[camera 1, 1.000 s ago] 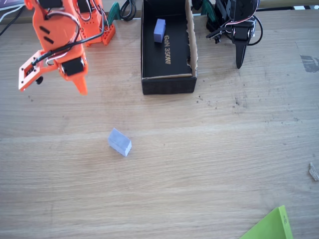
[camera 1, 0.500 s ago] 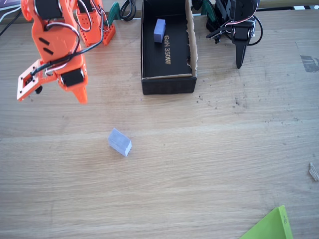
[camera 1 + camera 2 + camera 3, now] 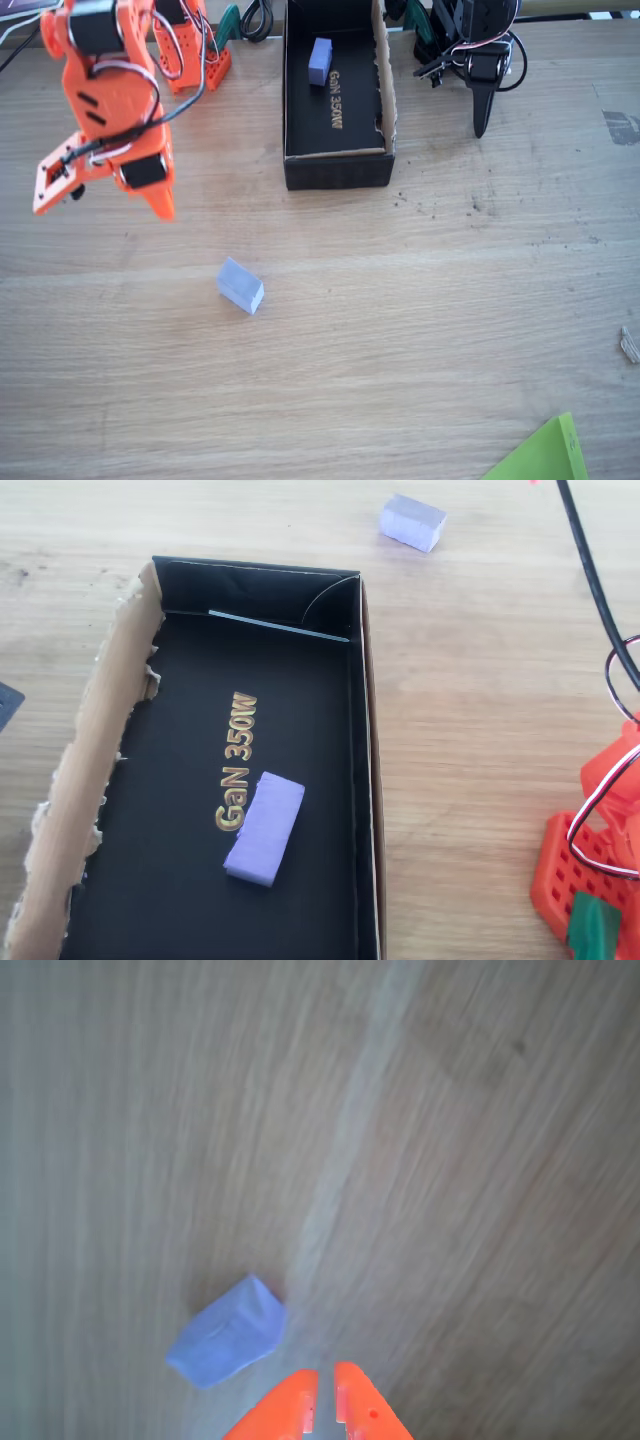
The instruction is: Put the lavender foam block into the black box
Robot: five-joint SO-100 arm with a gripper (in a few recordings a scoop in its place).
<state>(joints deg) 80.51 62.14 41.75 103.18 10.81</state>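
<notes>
Orange arm hangs above the wooden table (image 3: 420, 320) at upper left of the overhead view, gripper (image 3: 160, 203) pointing down, clear of the surface. In the fixed view the two orange fingertips (image 3: 322, 1402) sit pressed almost together with a thin slit between them, nothing held. Lavender block (image 3: 240, 285) lies alone on bare wood, below and right of the gripper in the overhead view, well apart from it; in the fixed view the block (image 3: 226, 1331) sits just left of the fingertips, not touching. Wrist view shows the block (image 3: 412, 522) beyond the box's far end, outside the walls. Black box (image 3: 338, 170) stands at top centre of the overhead view, torn brown edge on its right side. A deeper periwinkle block (image 3: 265, 828) rests on the box floor beside the gold lettering "GaN 350W" (image 3: 236, 762). Green sheet (image 3: 545, 455) at lower right corner.
</notes>
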